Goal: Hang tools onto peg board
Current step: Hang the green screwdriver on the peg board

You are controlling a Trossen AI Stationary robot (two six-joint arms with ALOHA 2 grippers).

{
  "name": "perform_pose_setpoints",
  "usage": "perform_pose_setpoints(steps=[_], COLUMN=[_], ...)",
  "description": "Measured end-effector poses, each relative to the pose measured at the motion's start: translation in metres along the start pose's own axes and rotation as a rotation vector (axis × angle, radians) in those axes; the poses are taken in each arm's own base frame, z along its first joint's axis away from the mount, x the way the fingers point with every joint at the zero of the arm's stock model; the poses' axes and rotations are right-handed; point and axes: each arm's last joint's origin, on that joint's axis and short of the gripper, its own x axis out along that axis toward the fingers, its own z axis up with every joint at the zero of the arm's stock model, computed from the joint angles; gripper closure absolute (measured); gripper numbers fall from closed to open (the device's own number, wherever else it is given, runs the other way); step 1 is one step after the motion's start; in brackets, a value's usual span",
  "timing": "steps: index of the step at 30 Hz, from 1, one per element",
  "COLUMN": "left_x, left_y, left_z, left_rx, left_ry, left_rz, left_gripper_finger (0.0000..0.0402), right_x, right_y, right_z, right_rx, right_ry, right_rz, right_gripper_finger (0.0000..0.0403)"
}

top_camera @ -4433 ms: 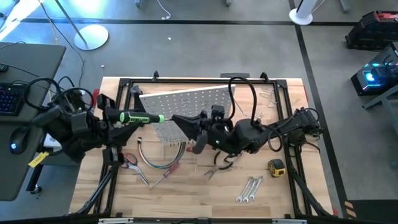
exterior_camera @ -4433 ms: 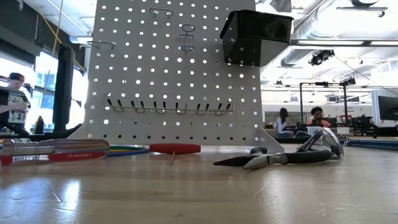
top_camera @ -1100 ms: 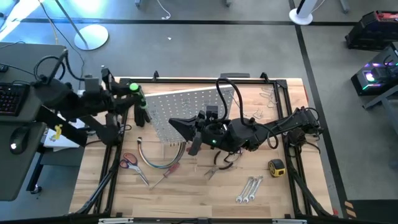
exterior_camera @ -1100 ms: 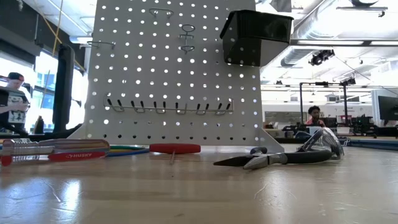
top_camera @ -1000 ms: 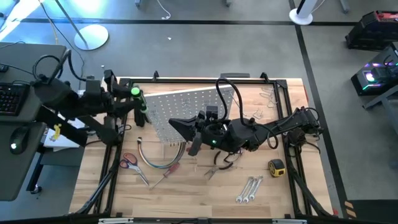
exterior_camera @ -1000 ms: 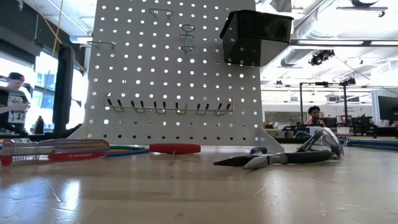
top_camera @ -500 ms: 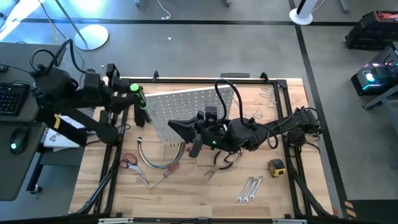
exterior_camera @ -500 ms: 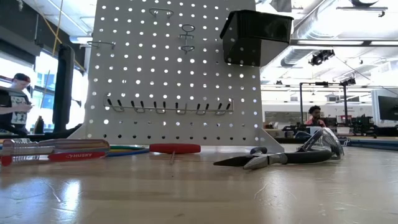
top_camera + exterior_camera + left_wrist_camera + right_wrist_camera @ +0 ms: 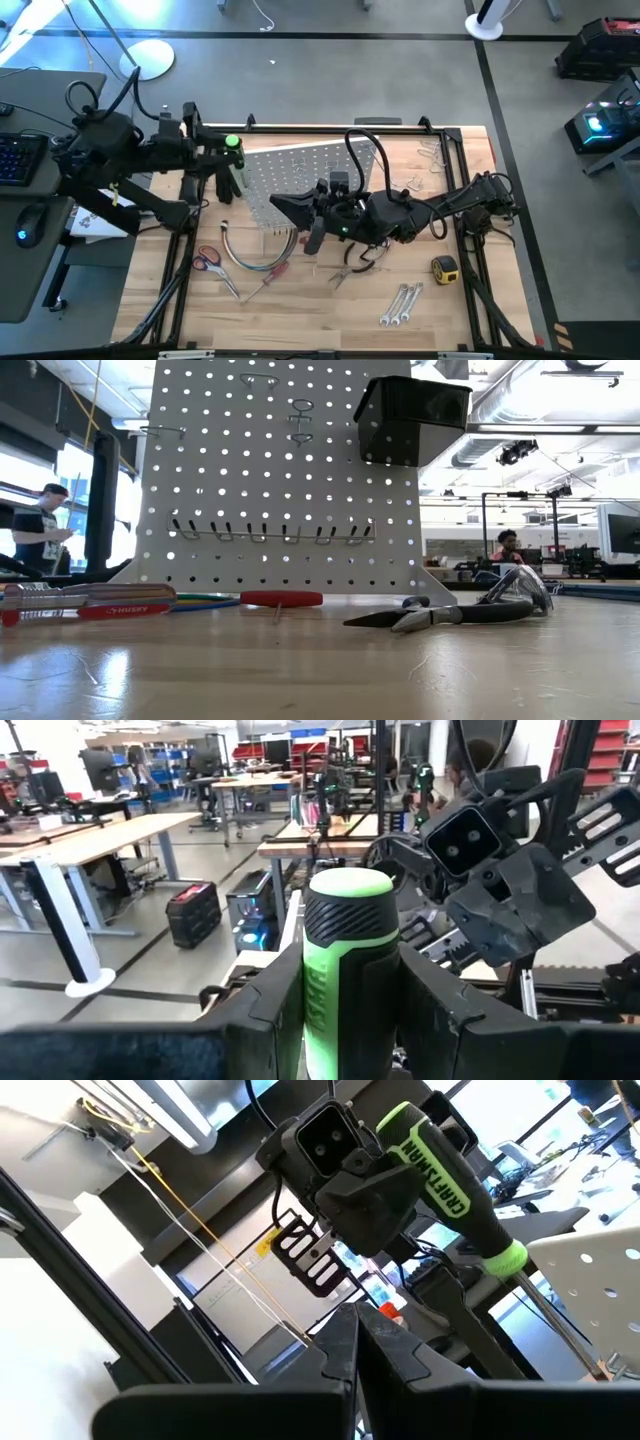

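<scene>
Green-handled screwdriver (image 9: 348,970) clamped in left gripper (image 9: 222,160) at peg board's (image 9: 300,165) nine o'clock for hanging; right gripper (image 9: 283,203) shut, empty.

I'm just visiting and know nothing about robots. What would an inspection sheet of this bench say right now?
Surface: wooden table, inside a black frame.
Job's things: white peg board upright, hooks empty; scissors, red screwdriver, pliers, tape measure and wrenches lie on the table.
Clutter: coloured cable bundle by the scissors.
Grippers: left gripper holds the green screwdriver by its handle, near the board's left end; right gripper shut and empty, in front of the board.
Cables: black loop over the right arm.
Surroundings: people at benches beyond the table.
</scene>
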Motion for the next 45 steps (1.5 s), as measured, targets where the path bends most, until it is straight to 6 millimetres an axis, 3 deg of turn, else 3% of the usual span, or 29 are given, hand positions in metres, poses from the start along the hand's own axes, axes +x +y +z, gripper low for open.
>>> perform_pose_setpoints(steps=[5,14,24,35,45], left_x=[0.002,0.008,-0.014,-0.001,-0.009], left_y=[-0.001,-0.006,-0.001,-0.015,-0.015], left_z=[-0.002,-0.023,-0.036,-0.059,-0.057], left_rx=[-0.027,-0.075,-0.142,-0.167,-0.117], left_ry=[0.003,-0.013,-0.065,-0.050,-0.079], left_rz=[0.001,0.037,0.058,0.073,0.096], left_gripper_finger=[0.0286,0.0286,0.0286,0.0286,0.0286], right_x=[0.000,0.000,0.000,0.002,0.002], right_y=[0.000,0.000,0.000,-0.004,-0.003], right_z=[0.000,0.000,0.000,0.002,0.003], right_rx=[0.000,0.000,-0.008,-0.010,-0.009], right_ry=[0.000,-0.001,-0.001,-0.009,-0.009], right_rz=[0.000,-0.001,-0.001,-0.008,-0.008], right_gripper_finger=[0.0403,0.0403,0.0403,0.0403,0.0403])
